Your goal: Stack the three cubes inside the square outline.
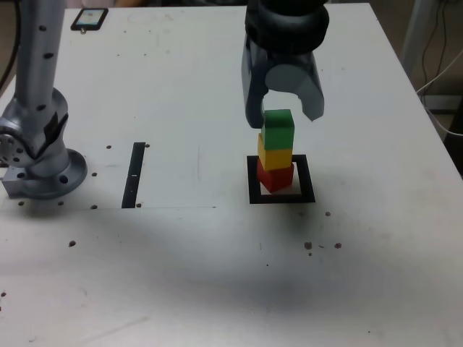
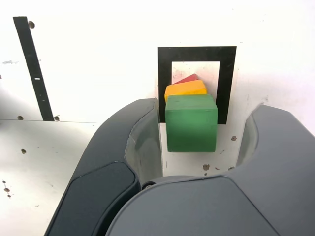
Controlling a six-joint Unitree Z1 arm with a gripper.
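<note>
Cubes — red, yellow, green — 1 stack

The green cube looked matt and smooth, as did the yellow cube and the red cube (whether painted wood or plastic could not be told). The gripper had a smooth blue-grey plastic shell with a soft sheen. The table was a white, matt board, scuffed and speckled. The arm's base looked like brushed metal.
</note>
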